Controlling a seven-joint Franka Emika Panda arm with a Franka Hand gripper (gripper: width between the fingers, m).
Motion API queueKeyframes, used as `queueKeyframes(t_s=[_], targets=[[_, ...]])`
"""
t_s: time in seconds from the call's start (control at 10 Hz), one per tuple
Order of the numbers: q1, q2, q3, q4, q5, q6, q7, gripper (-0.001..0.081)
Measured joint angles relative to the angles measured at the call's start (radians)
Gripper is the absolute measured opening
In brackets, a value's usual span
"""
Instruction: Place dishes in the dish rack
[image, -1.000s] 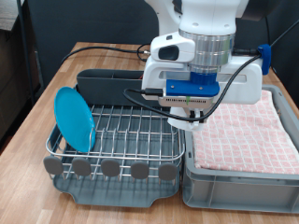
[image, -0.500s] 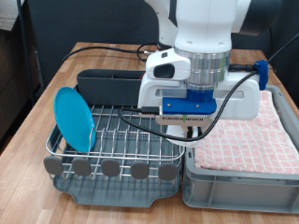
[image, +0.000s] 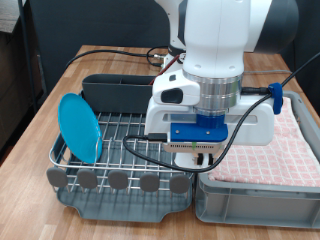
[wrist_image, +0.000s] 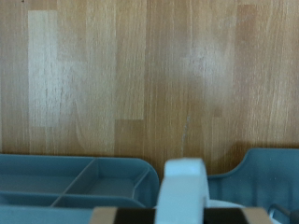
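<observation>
**Dish rack: plate loaded, arm low over the right end**

Dish rack sits at the near edge of the wooden table, on the exterior view's left. Its nearest part is the tray's front lip, below a row of round grey tabs along the front rim. Behind the tabs lies the silver wire grid in the dark grey tray.

Light-blue plate stands on edge in the grid at the rack's left end, tilted. At the far side of the rack stands the dark cutlery box.

Just beside the rack, on the exterior view's right, is a grey bin lined with pink checked cloth.

The gripper hangs low at the rack's right end, near the seam between rack and bin. The arm's white body and blue wrist block cover most of it in the exterior view; only dark tips show below the block. How wide the fingers stand and whether they hold anything cannot be told from that view.

In the wrist view, a white object shows in close foreground, gripped between the two dark fingertips. Beyond it appear grey-blue compartments, then bare table wood. Black cables cross the table at the far side.
</observation>
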Motion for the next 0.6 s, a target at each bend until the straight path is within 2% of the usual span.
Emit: queueKeyframes(t_s=[0.6], targets=[[-0.011,0.058,-0.002,0.025,0.016,0.022,-0.017,0.0069]])
